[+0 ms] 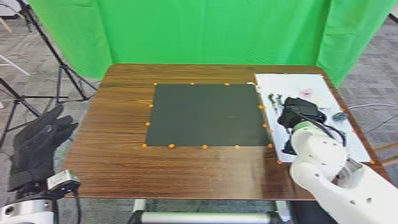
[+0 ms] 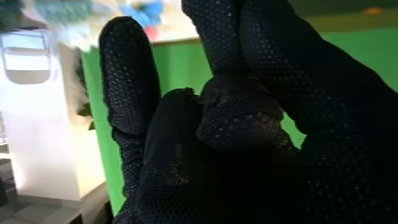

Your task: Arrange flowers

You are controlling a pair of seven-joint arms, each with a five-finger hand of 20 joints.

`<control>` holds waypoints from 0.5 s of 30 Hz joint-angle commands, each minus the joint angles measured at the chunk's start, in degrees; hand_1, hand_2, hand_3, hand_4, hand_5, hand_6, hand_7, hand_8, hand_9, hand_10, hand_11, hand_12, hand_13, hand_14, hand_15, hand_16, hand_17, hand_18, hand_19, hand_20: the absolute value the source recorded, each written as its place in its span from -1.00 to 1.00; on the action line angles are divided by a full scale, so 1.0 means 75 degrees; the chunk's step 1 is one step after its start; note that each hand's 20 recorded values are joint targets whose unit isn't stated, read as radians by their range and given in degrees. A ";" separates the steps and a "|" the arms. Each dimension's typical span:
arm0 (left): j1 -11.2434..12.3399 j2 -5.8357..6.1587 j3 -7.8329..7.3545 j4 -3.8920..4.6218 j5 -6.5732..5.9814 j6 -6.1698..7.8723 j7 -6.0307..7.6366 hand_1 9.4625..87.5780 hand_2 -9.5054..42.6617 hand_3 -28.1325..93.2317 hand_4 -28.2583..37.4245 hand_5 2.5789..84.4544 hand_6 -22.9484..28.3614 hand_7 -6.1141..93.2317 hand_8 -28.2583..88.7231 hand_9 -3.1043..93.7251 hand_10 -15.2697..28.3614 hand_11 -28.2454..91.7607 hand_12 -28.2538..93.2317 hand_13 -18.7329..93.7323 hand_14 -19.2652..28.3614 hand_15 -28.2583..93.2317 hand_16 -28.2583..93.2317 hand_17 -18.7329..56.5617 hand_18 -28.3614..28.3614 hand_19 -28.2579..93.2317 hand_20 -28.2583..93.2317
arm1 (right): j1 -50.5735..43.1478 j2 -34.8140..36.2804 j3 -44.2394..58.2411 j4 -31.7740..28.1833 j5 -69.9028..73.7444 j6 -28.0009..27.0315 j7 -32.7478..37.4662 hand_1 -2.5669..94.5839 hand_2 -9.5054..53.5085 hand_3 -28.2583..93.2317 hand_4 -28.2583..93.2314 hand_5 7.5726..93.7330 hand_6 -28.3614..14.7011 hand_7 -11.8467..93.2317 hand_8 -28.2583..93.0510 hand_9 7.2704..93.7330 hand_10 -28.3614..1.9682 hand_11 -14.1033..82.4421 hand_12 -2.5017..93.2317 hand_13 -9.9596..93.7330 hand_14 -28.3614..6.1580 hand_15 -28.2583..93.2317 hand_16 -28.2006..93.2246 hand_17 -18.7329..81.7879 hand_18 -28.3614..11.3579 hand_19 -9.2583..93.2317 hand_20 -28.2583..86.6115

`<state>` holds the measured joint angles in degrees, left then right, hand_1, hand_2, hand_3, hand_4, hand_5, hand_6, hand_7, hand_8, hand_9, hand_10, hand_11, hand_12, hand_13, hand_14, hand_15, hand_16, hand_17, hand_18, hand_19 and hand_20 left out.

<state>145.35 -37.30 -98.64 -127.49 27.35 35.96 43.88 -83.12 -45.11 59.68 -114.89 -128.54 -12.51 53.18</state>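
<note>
In the head view, my right hand [image 1: 300, 111] is over the white sheet at the table's right side, beside thin dark green stems [image 1: 274, 100]. A pale pink flower [image 1: 306, 93] lies just beyond it, and a grey-teal flower [image 1: 339, 116] lies to its right. The right wrist view shows my right hand [image 2: 244, 115] with some fingers straight and others loosely bent, nothing visible between them. Past the fingertips are a blue flower [image 2: 142, 12], a red-pink bloom [image 2: 150, 33] and a teal one [image 2: 62, 10]. My left hand [image 1: 40, 140] is off the table's left edge, fingers straight.
A dark square mat [image 1: 202, 115] edged with orange dots covers the middle of the brown table [image 1: 115, 165]. The white sheet [image 1: 286, 81] stands to its right. Behind the table hangs a green curtain [image 1: 213, 30]; a black tripod [image 1: 60, 60] stands at the left.
</note>
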 commanded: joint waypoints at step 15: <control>0.0491 -0.0091 -0.0476 -0.0198 0.0228 0.0238 -0.0260 -0.59 -0.47 0.81 -0.75 -0.13 0.23 -0.55 -0.70 -0.19 0.60 0.05 -0.42 -0.23 0.94 0.48 -0.80 -0.74 0.77 0.42 -0.51 | 0.1745 -0.2013 -0.1177 -0.0010 0.0091 -0.0758 -0.0716 0.18 -1.00 0.72 -0.88 0.89 -0.01 -0.36 -0.06 1.00 0.51 0.65 -0.39 1.00 0.42 0.83 -0.23 0.40 -0.33 1.00 -0.86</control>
<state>147.83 -37.05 -101.57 -128.28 27.31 36.99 43.62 -73.31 -53.15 53.86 -115.63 -126.78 -15.58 50.72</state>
